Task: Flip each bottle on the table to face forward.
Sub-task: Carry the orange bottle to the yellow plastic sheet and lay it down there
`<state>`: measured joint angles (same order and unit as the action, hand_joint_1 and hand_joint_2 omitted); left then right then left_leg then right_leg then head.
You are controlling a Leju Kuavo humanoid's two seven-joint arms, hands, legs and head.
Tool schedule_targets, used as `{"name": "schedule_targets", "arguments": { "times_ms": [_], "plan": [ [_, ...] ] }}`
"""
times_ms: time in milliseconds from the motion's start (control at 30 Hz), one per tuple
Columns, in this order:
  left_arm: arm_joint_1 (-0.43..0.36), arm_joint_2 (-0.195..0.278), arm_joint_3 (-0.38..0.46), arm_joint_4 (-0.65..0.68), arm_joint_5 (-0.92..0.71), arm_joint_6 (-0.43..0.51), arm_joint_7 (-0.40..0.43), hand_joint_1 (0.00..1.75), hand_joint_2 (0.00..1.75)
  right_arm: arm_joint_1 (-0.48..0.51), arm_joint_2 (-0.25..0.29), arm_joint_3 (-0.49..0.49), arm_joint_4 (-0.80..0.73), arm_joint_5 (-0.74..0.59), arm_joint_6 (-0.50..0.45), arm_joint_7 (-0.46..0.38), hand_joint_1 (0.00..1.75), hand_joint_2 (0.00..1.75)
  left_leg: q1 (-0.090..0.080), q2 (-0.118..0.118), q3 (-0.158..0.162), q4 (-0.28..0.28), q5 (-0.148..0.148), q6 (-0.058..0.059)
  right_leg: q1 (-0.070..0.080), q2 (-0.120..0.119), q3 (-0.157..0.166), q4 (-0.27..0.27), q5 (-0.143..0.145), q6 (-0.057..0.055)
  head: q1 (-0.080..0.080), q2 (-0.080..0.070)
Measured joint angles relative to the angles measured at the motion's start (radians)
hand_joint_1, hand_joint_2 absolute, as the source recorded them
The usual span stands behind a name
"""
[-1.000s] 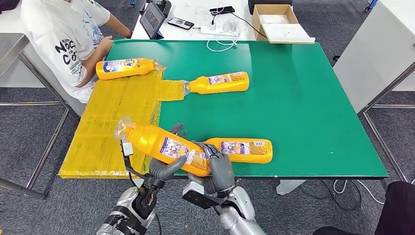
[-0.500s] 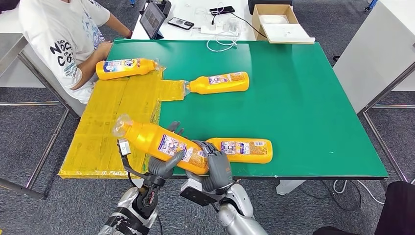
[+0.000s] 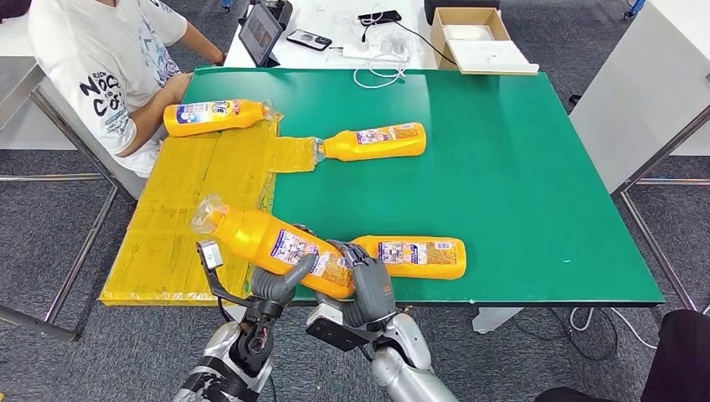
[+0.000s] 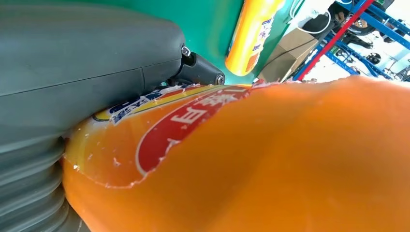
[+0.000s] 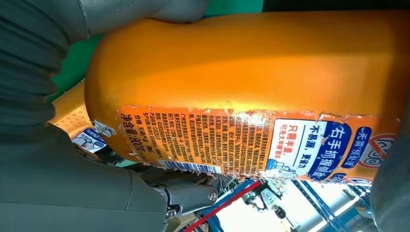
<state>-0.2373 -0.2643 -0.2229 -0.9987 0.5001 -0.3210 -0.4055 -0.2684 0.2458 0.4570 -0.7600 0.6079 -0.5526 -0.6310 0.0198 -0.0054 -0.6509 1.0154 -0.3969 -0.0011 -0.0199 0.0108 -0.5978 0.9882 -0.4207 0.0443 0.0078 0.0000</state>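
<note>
Four orange bottles are in the scene, placed here relative to the green desk (image 3: 519, 184). The held bottle (image 3: 272, 243) is raised over the desk's near left corner, lying tilted with its wrapped cap end toward the yellow sheet (image 3: 201, 209) and its base toward the robot. Both hands grip it: the left hand (image 3: 276, 283) cups the body from below, its thumb laid over the label, and the right hand (image 3: 368, 289) wraps the base end. In the right wrist view the printed back label with barcode (image 5: 241, 145) is seen on the bottle's side; in the left wrist view a red-and-blue front label (image 4: 164, 121) is partly seen. A second bottle (image 3: 414, 256) lies flat at the desk's near edge, just beside the right hand. A third bottle (image 3: 374, 141) lies flat toward the far middle, its cap at the yellow sheet's edge. A fourth bottle (image 3: 213, 116) lies at the far left corner on the sheet, beside a seated person (image 3: 109, 67).
</note>
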Motion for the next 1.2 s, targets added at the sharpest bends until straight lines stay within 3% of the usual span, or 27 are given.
{"name": "schedule_targets", "arguments": {
  "times_ms": [567,600,700,733,833,1033,1200],
  "plan": [
    [0.008,-0.009,0.000,0.000,-0.010,0.008,-0.008,1.75,1.75,0.000,0.001,0.000,0.010,-0.002,0.003,0.006,1.41,1.75,0.000,0.000,0.000,0.000,0.000,0.000,0.000,0.000,0.000,0.000,0.000,0.000,0.000,0.000],
    [0.008,-0.009,0.000,0.000,-0.010,0.008,-0.008,1.75,1.75,-0.001,0.001,0.000,0.010,-0.002,0.003,0.006,1.28,1.75,0.000,0.000,0.000,0.000,0.000,0.000,0.000,0.000,0.000,0.000,0.000,0.000,0.000,0.000],
    [0.008,-0.009,0.000,0.000,-0.012,0.009,-0.009,1.75,1.75,0.000,0.001,0.000,0.010,-0.002,0.005,0.007,0.22,1.75,0.000,0.000,0.000,0.000,0.000,0.000,0.000,0.000,0.000,0.000,0.000,0.000,0.000,0.000],
    [0.008,-0.009,0.000,0.000,-0.017,0.012,-0.013,1.75,1.75,0.000,0.001,0.000,0.010,-0.003,0.008,0.008,0.00,1.31,0.000,0.000,0.000,0.000,0.000,0.000,0.000,0.000,0.000,0.000,0.000,0.000,0.000,0.000],
    [0.006,-0.009,0.000,-0.011,-0.056,0.044,-0.037,1.75,1.75,0.006,0.000,0.000,0.014,-0.013,0.038,0.016,0.00,0.00,0.000,0.000,0.000,0.000,0.000,0.000,0.000,0.000,0.000,0.000,0.000,0.000,0.000,0.000],
    [-0.011,-0.011,0.007,-0.061,-0.155,0.171,-0.106,1.75,1.75,0.037,-0.004,-0.007,-0.036,-0.110,0.142,0.016,0.00,0.00,0.000,0.000,0.000,0.000,0.000,0.000,0.000,0.000,0.000,0.000,0.000,0.000,0.000,0.000],
    [-0.064,-0.005,0.062,-0.104,-0.195,0.257,-0.143,1.75,1.75,0.083,-0.019,-0.018,-0.160,-0.169,0.214,0.025,0.00,0.00,0.000,-0.001,0.000,0.000,0.000,0.000,0.000,0.000,0.001,0.000,0.000,0.000,0.000,0.000]
  ]
}}
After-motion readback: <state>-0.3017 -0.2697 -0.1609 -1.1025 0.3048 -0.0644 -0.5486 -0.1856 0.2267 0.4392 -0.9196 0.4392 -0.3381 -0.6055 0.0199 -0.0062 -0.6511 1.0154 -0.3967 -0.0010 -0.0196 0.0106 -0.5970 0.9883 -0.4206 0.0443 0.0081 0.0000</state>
